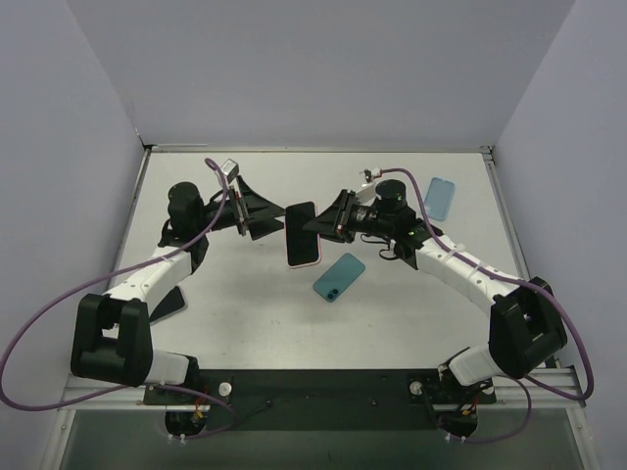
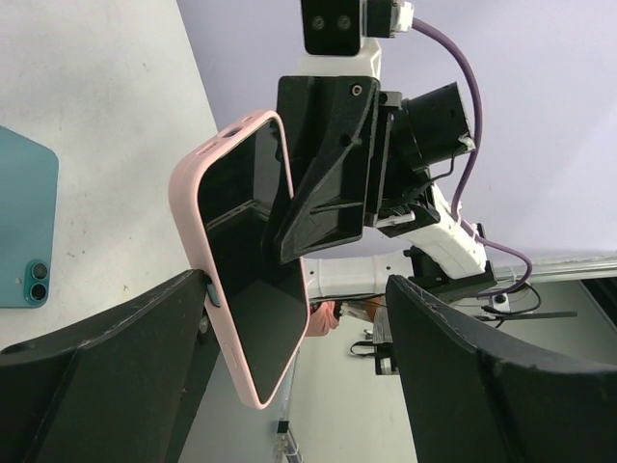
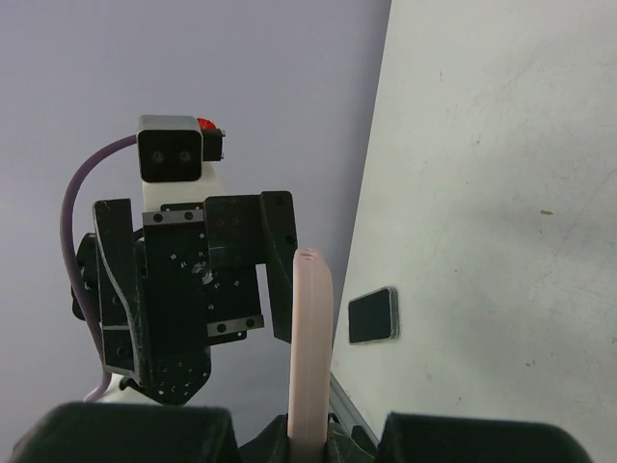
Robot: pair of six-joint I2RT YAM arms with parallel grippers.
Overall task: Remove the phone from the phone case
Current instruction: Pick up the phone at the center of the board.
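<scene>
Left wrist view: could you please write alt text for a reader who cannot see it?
The right claw grips a pink-cased phone in mid-air, dark screen showing, between the open fingers of the left claw. A teal phone lies on the table at left.

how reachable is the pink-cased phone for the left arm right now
Probably reachable: the left pincer stands open facing the pink-cased phone, nothing between. The right pincer, shut on its far edge, holds it up.
</scene>
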